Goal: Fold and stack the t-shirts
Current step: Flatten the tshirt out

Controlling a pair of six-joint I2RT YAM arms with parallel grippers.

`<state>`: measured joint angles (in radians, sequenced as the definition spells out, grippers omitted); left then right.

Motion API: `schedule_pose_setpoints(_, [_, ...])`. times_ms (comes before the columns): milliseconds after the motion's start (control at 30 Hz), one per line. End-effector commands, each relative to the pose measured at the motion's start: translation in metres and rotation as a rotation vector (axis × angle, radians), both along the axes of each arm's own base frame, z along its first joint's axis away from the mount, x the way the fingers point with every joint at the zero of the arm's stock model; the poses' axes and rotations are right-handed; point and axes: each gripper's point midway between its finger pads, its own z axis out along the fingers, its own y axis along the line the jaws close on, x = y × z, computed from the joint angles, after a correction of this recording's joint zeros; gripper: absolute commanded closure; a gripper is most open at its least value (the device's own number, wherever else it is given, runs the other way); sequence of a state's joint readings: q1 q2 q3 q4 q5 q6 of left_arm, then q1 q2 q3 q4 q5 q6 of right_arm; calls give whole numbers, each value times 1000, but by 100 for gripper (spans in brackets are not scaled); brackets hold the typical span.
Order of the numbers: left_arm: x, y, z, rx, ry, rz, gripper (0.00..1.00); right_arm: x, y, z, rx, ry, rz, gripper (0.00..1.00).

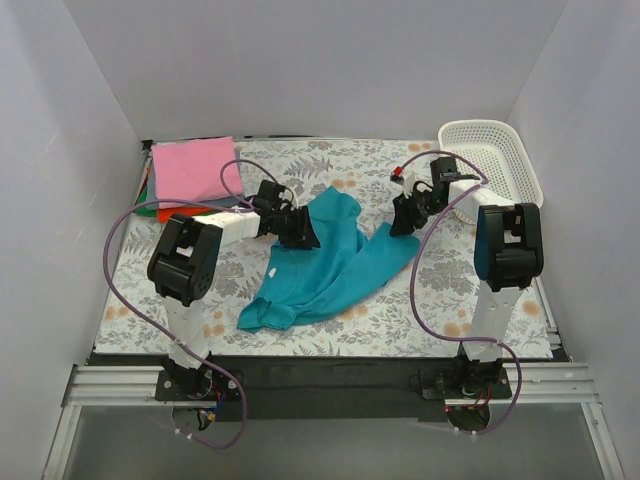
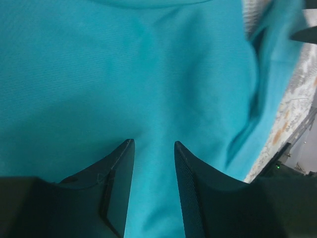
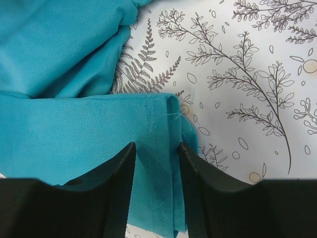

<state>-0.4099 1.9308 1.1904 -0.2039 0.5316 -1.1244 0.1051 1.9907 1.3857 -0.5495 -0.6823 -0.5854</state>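
A teal-blue t-shirt (image 1: 325, 262) lies crumpled and unfolded in the middle of the table. My left gripper (image 1: 297, 230) is low over its upper left part. In the left wrist view it (image 2: 153, 143) is open, with teal cloth (image 2: 124, 74) under and between the fingers. My right gripper (image 1: 405, 222) is at the shirt's right tip. In the right wrist view it (image 3: 157, 145) is open and straddles a stitched hem edge (image 3: 163, 119). A folded pink t-shirt (image 1: 195, 168) tops a stack at the back left, with orange-red (image 1: 168, 213) and green edges showing beneath.
A white plastic mesh basket (image 1: 478, 126) stands at the back right, close behind the right arm. The floral table cloth (image 1: 450, 290) covers the table and also shows in the right wrist view (image 3: 237, 99). White walls enclose the table on three sides.
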Motion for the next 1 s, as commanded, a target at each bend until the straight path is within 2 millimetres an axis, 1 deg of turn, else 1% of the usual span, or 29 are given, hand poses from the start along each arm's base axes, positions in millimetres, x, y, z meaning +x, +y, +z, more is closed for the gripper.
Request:
schedule_pose_setpoints(0, [3,5,-20,48,8,37,64,19,4,15,7,-75,3,55])
schedule_pose_setpoints(67, [1,9,-23,59,14,48,65,20,6,17,23,-71,4,57])
schedule_pose_setpoints(100, [2,13,-26,82,8,68,65,19,8,15,32,-60,8,60])
schedule_pose_setpoints(133, [1,17,-28,95,18,87,66,17,12,16,53,-51,14,69])
schedule_pose_setpoints(200, [-2,26,-33,126,33,138,67,13,14,19,75,-38,21,84])
schedule_pose_setpoints(233, [-2,35,-37,157,33,184,68,10,15,22,84,-33,25,98])
schedule_pose_setpoints(267, [-3,38,-37,150,47,225,69,7,16,26,93,-31,27,99])
schedule_pose_setpoints(300, [-13,47,-39,159,55,253,69,2,15,36,97,-55,34,99])
schedule_pose_setpoints(333, [-15,53,-40,171,52,287,71,-2,15,44,102,-70,40,99])
schedule_pose_setpoints(367, [-16,56,-36,158,37,320,71,-6,12,51,108,-85,39,99])
schedule_pose_setpoints(400, [-27,66,-35,163,37,347,71,-16,8,67,105,-137,57,99])
schedule_pose_setpoints(433, [-30,70,-29,157,20,367,71,-23,6,75,102,-163,71,99])
schedule_pose_setpoints(467, [-32,77,-27,166,1,397,72,-35,0,80,99,-167,79,99])
schedule_pose_setpoints(500, [-43,86,-32,173,18,427,72,-47,-5,100,91,-238,106,99])
schedule_pose_setpoints(533, [-45,88,-15,148,-22,445,72,-66,-9,93,67,-283,184,99])
schedule_pose_setpoints(567, [-48,93,-12,147,-30,465,72,-80,-12,96,55,-329,242,99])
schedule_pose_setpoints(600, [-51,96,-6,130,-35,489,72,-113,-15,107,43,-345,297,99])
schedule_pose_setpoints(633, [-61,100,1,115,-48,502,73,-135,-16,105,41,-361,358,99])
schedule_pose_setpoints(667, [-66,100,7,92,-53,505,72,-175,-19,98,32,-407,482,99])
schedule_pose_setpoints(700, [-71,100,10,69,-47,512,72,-194,-22,89,24,-411,526,99])
schedule_pose_setpoints(733, [-78,101,20,43,-69,512,72,-222,-26,67,-1,-367,581,99])
schedule_pose_setpoints(767, [-83,101,24,29,-72,509,72,-236,-30,58,-29,-377,634,99])
schedule_pose_setpoints(800, [-86,101,30,12,-78,506,71,-247,-34,53,-66,-395,660,99])
schedule_pose_setpoints(833, [-89,102,44,-10,-110,505,69,-256,-44,43,-131,-371,684,98])
schedule_pose_setpoints(867, [-90,102,52,-19,-132,500,68,-264,-51,35,-164,-363,695,96])
schedule_pose_setpoints(900, [-91,103,61,-30,-157,496,66,-265,-57,32,-197,-359,698,94])
schedule_pose_setpoints(933, [-92,104,68,-22,-184,480,64,-264,-63,30,-241,-351,702,90])
schedule_pose_setpoints(967, [-91,105,75,-22,-211,473,59,-261,-66,32,-257,-354,690,87])
